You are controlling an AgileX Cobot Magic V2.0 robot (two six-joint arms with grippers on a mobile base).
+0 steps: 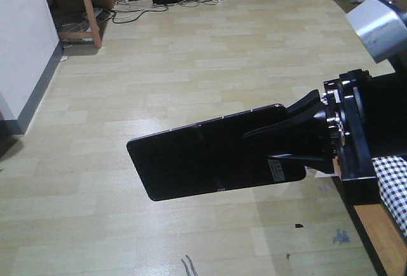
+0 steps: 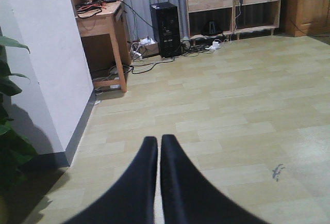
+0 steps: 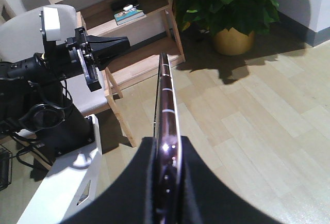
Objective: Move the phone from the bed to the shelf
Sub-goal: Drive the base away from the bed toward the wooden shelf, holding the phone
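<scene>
My right gripper (image 1: 259, 146) is shut on the phone (image 1: 203, 161), a glossy black slab with a crease and a small white sticker, held nearly flat in the air above the floor. In the right wrist view the phone (image 3: 166, 95) shows edge-on, its pinkish-metal rim clamped between the black fingers (image 3: 201, 182). The bed (image 1: 395, 184) with its gingham sheet and wooden frame lies at the lower right, below my right arm. The shelf (image 3: 135, 27) of light wood stands ahead of the phone. My left gripper (image 2: 158, 141) is shut on nothing and also shows in front of the shelf (image 3: 111, 43).
A large potted plant (image 3: 234, 38) stands right of the shelf. A wooden desk (image 2: 100, 22), a black computer tower (image 2: 165, 28) and floor cables (image 2: 154, 61) sit far off, beside a white wall (image 2: 46, 64). Wooden cabinets (image 2: 232, 2) line the back.
</scene>
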